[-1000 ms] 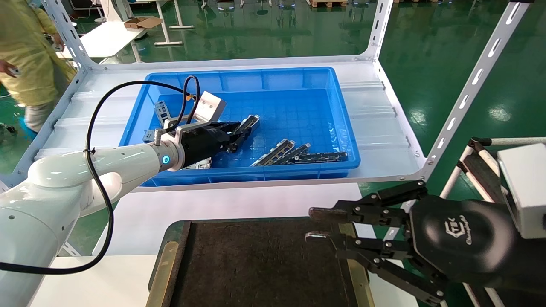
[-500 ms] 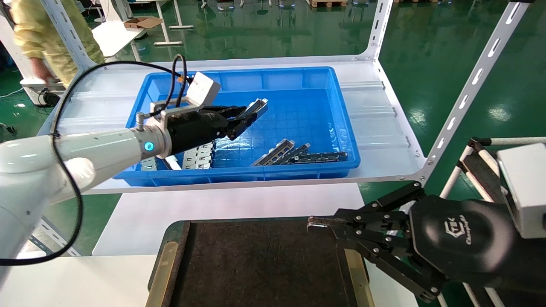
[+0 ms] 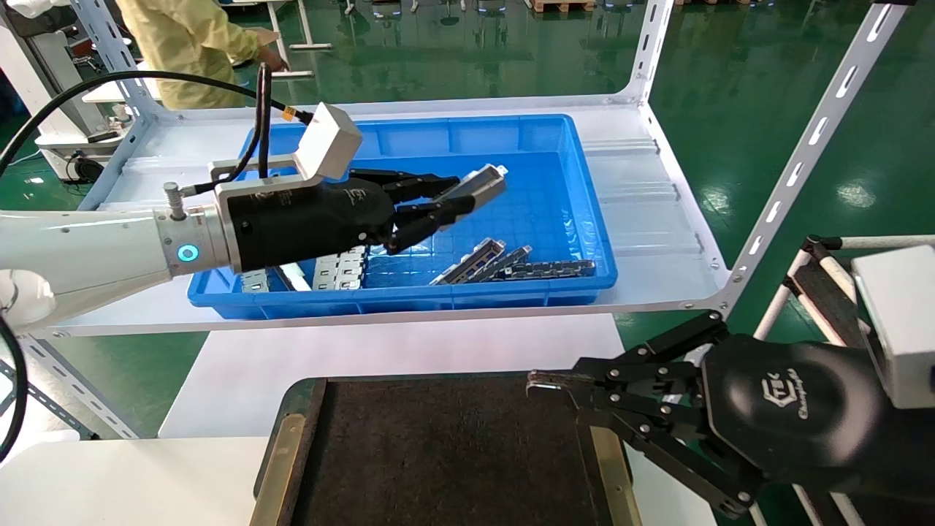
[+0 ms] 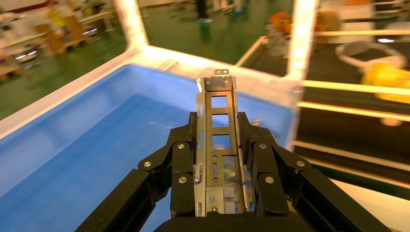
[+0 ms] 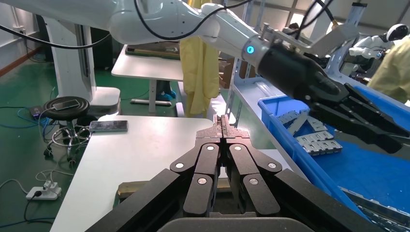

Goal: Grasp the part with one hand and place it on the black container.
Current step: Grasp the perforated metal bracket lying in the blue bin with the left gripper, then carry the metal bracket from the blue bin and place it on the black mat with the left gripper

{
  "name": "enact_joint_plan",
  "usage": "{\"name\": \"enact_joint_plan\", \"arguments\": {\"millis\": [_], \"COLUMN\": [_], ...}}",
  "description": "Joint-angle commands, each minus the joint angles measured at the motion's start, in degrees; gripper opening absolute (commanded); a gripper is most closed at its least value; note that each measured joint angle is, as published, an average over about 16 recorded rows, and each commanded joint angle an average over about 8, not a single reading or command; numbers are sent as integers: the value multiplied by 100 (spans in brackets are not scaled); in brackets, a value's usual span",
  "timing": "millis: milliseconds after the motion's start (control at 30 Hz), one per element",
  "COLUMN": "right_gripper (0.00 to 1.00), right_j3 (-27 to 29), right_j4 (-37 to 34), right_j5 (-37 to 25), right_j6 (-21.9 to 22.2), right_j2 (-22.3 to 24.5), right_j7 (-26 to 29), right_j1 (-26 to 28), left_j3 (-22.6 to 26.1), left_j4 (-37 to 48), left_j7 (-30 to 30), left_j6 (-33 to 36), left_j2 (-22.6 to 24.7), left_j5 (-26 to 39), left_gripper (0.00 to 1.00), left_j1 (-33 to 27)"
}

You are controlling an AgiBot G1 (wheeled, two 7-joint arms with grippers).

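Note:
My left gripper [image 3: 454,196] is shut on the part [image 3: 483,181], a narrow silver channel strip with rectangular cutouts. It holds the strip in the air above the blue bin, the strip's free end pointing right. In the left wrist view the part [image 4: 218,104] runs lengthwise between the fingers [image 4: 183,145] of the gripper [image 4: 218,121]. The black container [image 3: 438,453] lies at the near edge of the head view, with a brass strip [image 3: 272,475] on its left side. My right gripper [image 3: 539,380] hovers over the container's right edge, shut on nothing, and in its wrist view the gripper [image 5: 222,121] holds nothing.
The blue bin [image 3: 409,298] sits on a white shelf and holds more channel strips [image 3: 475,261] and flat tabbed plates [image 3: 340,272]. White slotted shelf posts [image 3: 803,153] rise at the right. A person in yellow [image 3: 197,44] stands behind the shelf at the back left.
The left gripper has risen out of the bin with the part and moved right. The right gripper went from open to shut. The person walked to the right.

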Motion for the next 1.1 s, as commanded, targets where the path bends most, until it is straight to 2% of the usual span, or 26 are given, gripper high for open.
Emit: {"name": "enact_joint_plan", "arguments": {"millis": [33, 300, 633, 867, 1100], "right_gripper": [0, 0, 0, 0, 0], "right_j3": [0, -1, -3, -4, -5], "right_j4": [0, 0, 0, 0, 0], "right_j5": [0, 1, 2, 2, 3], "right_j6": [0, 1, 1, 2, 2], "right_j2": [0, 1, 1, 1, 2], "right_j7": [0, -1, -1, -2, -2], "right_j1": [0, 0, 1, 1, 1], "left_j3": [-7, 9, 250, 565, 887], "left_j4": [-268, -2138, -4347, -4883, -4780], "left_j7": [-85, -1007, -2336, -2878, -3584], "left_j6": [206, 285, -571, -1294, -2288], "left_j2": [-92, -615, -1167, -1175, -831], "left_j5": [-50, -225, 38, 573, 1296], "left_gripper": [0, 0, 0, 0, 0], "left_j1": [73, 947, 2403, 3183, 3673]}}
